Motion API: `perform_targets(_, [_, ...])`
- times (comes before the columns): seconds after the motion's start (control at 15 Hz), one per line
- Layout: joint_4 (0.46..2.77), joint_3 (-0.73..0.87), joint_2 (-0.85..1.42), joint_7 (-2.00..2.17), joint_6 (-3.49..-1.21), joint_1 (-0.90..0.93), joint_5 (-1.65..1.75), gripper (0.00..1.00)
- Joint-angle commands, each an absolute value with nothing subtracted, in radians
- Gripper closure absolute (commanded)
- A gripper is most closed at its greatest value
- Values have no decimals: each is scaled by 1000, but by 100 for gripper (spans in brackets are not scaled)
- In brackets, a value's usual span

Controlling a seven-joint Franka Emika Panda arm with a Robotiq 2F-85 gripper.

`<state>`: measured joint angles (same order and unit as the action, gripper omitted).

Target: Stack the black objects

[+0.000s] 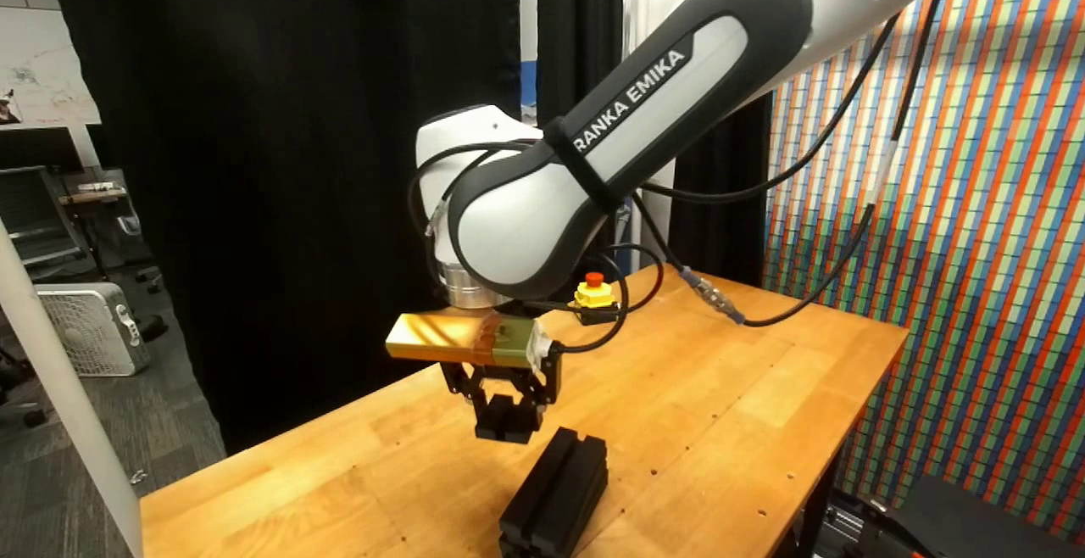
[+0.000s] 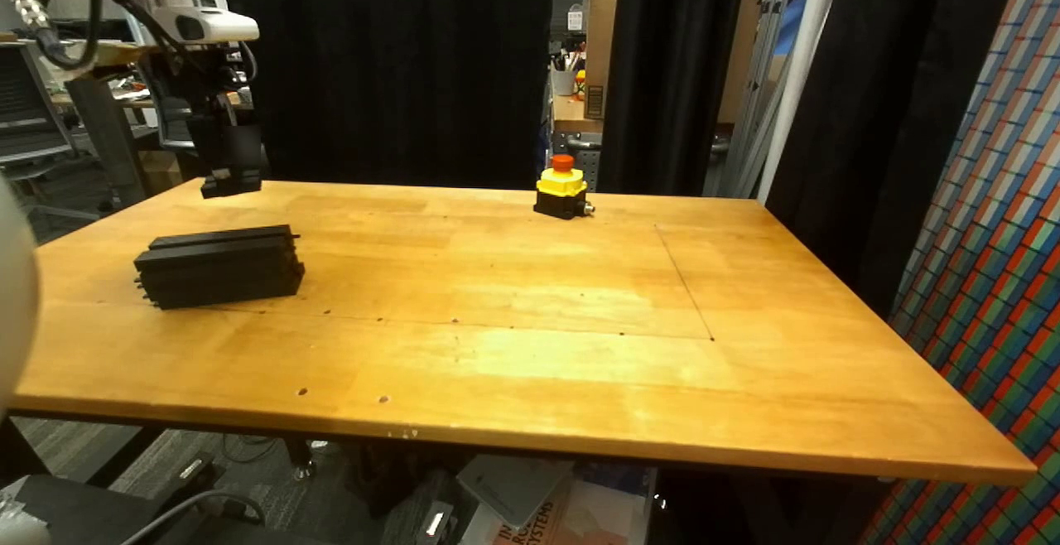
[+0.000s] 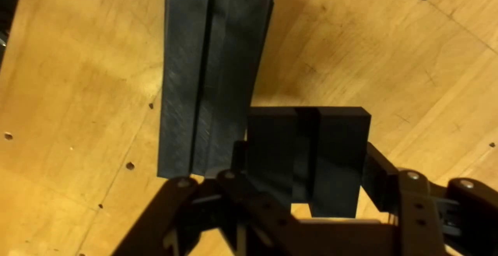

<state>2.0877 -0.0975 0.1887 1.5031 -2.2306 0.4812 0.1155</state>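
Table was warmly lit; wrist view showed glare just beside the black bar, soft shadow along its opposite side.

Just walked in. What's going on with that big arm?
A robot arm has a short black block clamped in its gripper, held above a wooden table. A long grooved black piece rests on the table, lower down and apart from the block. The job is stacking, and this block isn't on the long piece yet. A yellow box with a red top also stands on the table.
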Motion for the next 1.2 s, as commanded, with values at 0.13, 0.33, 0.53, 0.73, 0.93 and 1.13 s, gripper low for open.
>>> perform_targets(0.13, [2282, -173, 57, 1661, -2329, 414, 127, 55])
perform_targets(0.33, [2328, -192, 42, 1712, -2373, 388, 122, 55])
perform_targets(0.53, [2361, -204, 37, 1735, -2408, 368, 114, 55])
perform_targets(0.73, [2388, -213, 38, 1731, -2452, 356, 112, 55])
perform_targets(0.93, [2407, -217, 39, 1727, -2483, 351, 110, 55])
perform_targets(1.13, [2420, -219, 38, 1728, -2501, 349, 110, 55])
